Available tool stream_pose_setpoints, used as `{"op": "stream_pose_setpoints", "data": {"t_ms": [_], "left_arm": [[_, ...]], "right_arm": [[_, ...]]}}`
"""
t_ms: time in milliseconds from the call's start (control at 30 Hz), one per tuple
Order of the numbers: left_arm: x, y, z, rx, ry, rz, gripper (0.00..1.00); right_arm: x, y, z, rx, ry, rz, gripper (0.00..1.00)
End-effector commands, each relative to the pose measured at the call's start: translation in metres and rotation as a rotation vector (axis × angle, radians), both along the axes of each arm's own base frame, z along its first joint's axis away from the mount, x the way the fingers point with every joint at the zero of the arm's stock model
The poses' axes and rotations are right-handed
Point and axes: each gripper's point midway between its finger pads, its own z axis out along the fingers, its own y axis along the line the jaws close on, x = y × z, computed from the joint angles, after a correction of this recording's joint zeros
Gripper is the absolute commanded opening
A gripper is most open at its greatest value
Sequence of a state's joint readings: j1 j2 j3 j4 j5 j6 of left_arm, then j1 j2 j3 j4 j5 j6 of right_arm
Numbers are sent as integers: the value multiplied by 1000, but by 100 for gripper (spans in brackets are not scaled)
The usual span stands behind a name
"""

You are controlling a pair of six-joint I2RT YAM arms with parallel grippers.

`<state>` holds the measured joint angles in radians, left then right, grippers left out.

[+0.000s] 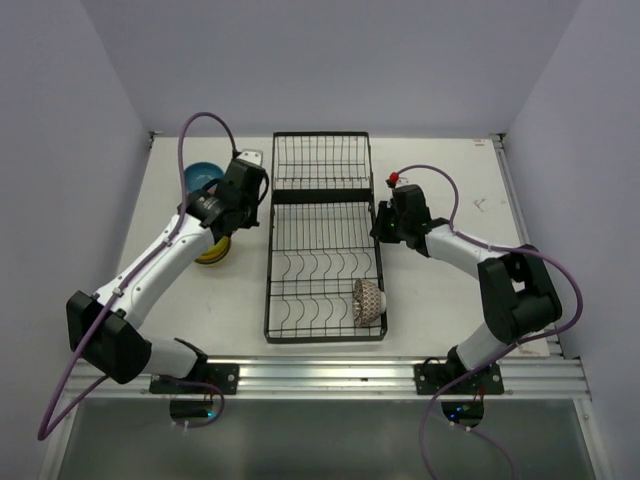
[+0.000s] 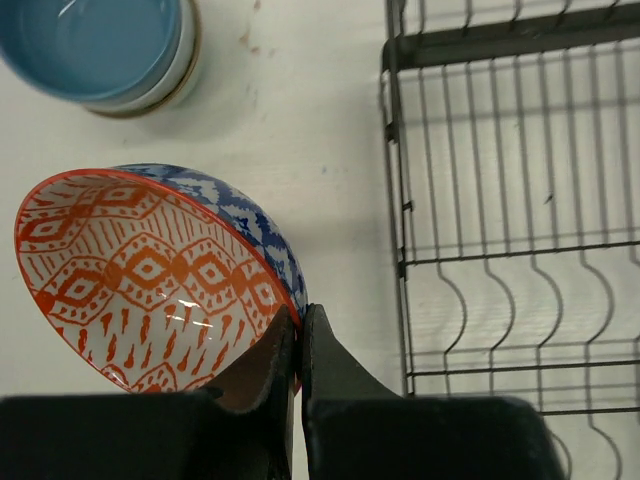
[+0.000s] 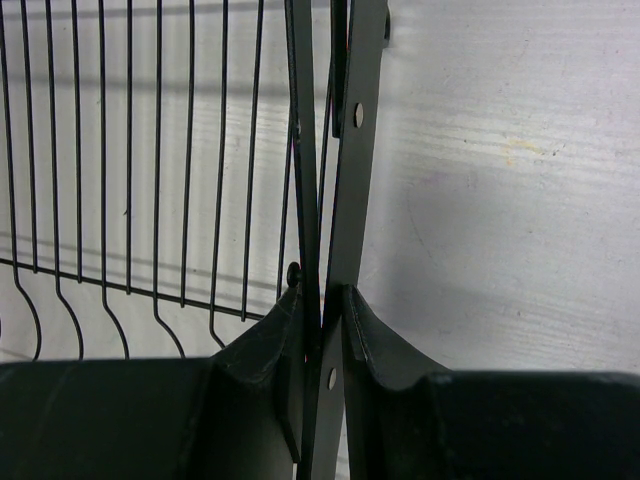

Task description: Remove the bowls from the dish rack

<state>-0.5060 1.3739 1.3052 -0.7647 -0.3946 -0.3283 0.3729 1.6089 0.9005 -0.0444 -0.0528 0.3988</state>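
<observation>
Left claw [image 2: 298,345] pinches the rim of an orange-and-blue patterned ceramic bowl [image 2: 150,280] above the white surface [image 2: 300,130], left of the black wire dish rack [image 2: 500,42], whose side rail the right claw [image 3: 325,300] clamps. Best lowered gently, clear of the blue bowl [image 2: 90,45] nearby.

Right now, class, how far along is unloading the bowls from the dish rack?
Done: a glossy blue round bowl and a yellow bowl sit on the white table left of the black wire dish rack. In hand: left jaws pinch an orange-and-blue patterned bowl by its rim; right jaws clamp the rack's side rail. Left: one brown-patterned bowl in the rack.
</observation>
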Motion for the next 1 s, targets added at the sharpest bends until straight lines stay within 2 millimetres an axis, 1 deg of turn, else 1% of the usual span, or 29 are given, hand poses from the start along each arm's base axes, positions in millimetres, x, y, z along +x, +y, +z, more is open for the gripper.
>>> {"op": "stream_pose_setpoints", "data": {"t_ms": [0, 100, 233, 300, 367, 467, 667, 733, 800, 967], "left_arm": [[-6, 40, 12, 127, -37, 103, 0], [-7, 56, 6, 169, -14, 139, 0], [-10, 62, -6, 187, 14, 136, 0], [-12, 66, -18, 195, 36, 132, 0], [-10, 70, -21, 194, 40, 142, 0], [-7, 68, -28, 176, 52, 126, 0], [5, 71, -37, 175, 62, 115, 0], [8, 66, -42, 165, 70, 96, 0], [9, 65, -49, 166, 88, 90, 0], [2, 71, -66, 199, 135, 98, 0]], "right_arm": [[-21, -19, -27, -48, 103, -25, 0], [-22, -18, -27, -43, 105, -22, 0], [-21, -16, -28, -34, 104, -21, 0], [-22, -16, -29, -32, 111, -14, 0], [-22, -16, -29, -32, 111, -14, 0], [-23, -16, -29, -34, 114, -11, 0], [-23, -16, -29, -37, 112, -8, 0], [-23, -17, -30, -40, 115, -12, 0], [-24, -17, -31, -42, 117, -9, 0], [-23, -18, -32, -44, 118, -13, 0]]}}
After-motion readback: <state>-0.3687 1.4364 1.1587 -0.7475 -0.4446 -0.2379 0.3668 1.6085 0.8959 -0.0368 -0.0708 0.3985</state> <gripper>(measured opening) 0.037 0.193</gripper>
